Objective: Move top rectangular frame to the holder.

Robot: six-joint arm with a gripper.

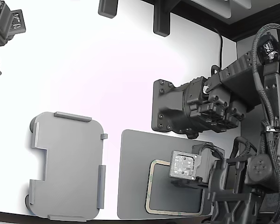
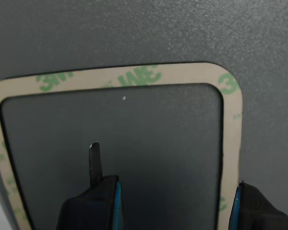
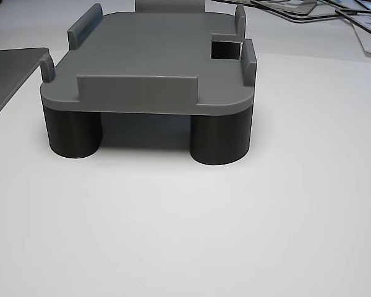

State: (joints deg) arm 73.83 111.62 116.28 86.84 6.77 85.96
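Sitting at the exterior view's left, the holder [image 1: 67,165] is empty on the white table [image 1: 107,70]. Rightward, the rectangular frame [image 1: 151,186] lies flat on the dark grey mat [image 1: 133,177], partly hidden by the gripper [image 1: 184,165]. Only the wrist view shows the gripper's fingers [image 2: 95,160] spread apart over the frame's one side, grasping nothing.

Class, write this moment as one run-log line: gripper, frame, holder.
gripper: open, straddling one frame side | frame: flat on dark mat, not lifted | holder: empty, at the exterior view's left | step: pre-grasp

End effector [image 1: 184,166] hides the frame [image 1: 151,186]'s right side, seemingly open
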